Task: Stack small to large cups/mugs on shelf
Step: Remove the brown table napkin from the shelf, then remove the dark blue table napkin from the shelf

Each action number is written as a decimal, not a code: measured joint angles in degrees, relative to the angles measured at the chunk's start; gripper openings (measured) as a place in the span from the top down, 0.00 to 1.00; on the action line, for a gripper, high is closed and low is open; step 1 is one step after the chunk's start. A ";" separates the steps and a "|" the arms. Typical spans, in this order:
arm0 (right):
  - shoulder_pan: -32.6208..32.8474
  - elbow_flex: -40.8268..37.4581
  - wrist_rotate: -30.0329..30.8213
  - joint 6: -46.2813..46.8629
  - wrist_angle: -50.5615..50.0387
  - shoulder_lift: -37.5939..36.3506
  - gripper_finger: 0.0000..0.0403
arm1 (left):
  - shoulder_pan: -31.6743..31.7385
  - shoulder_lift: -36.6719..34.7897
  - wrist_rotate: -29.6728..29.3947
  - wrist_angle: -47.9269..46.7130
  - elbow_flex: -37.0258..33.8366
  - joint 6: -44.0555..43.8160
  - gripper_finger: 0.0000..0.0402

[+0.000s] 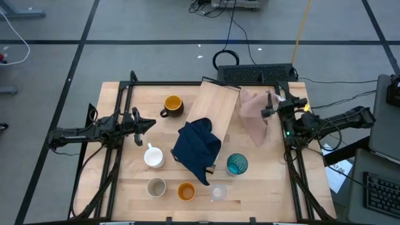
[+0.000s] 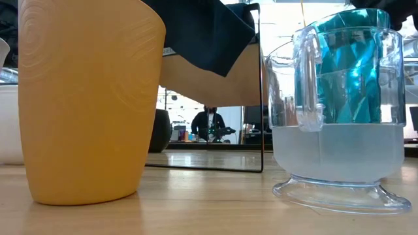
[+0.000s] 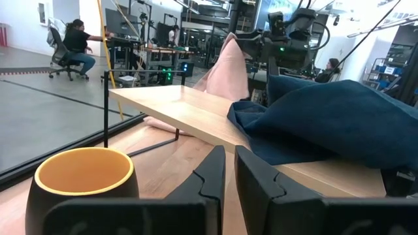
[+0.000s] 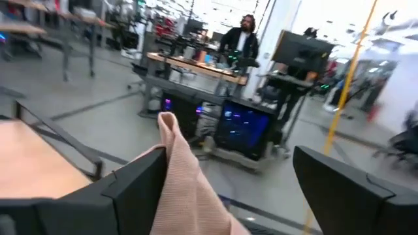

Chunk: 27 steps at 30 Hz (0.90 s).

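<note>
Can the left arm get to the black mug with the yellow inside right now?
Probably yes. The left gripper sits beside the black mug with only bare table between them. The navy cloth lies off to the side, not in the way.

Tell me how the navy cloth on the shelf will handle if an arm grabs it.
The navy cloth is probably floppy: it lies crumpled, draped over the shelf edge above the table. It would likely sag from a single pinch point and trail. Dragging it might nudge the teal tumbler nearby.
</note>
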 joint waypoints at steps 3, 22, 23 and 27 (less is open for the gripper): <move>2.06 -0.89 -0.02 3.64 0.12 -0.24 0.20 | 0.00 0.00 0.00 -0.01 0.00 -0.01 0.91; 17.76 -5.83 -0.02 2.84 22.00 -7.19 0.21 | 0.00 0.00 1.38 -1.11 0.11 0.58 0.91; 17.88 -5.83 -0.02 2.12 22.11 -7.19 0.21 | 0.02 0.00 1.38 -1.13 0.11 0.58 0.91; 17.91 -5.83 -0.14 0.66 22.09 -7.19 0.21 | 0.01 0.00 1.38 -1.15 0.11 0.40 0.91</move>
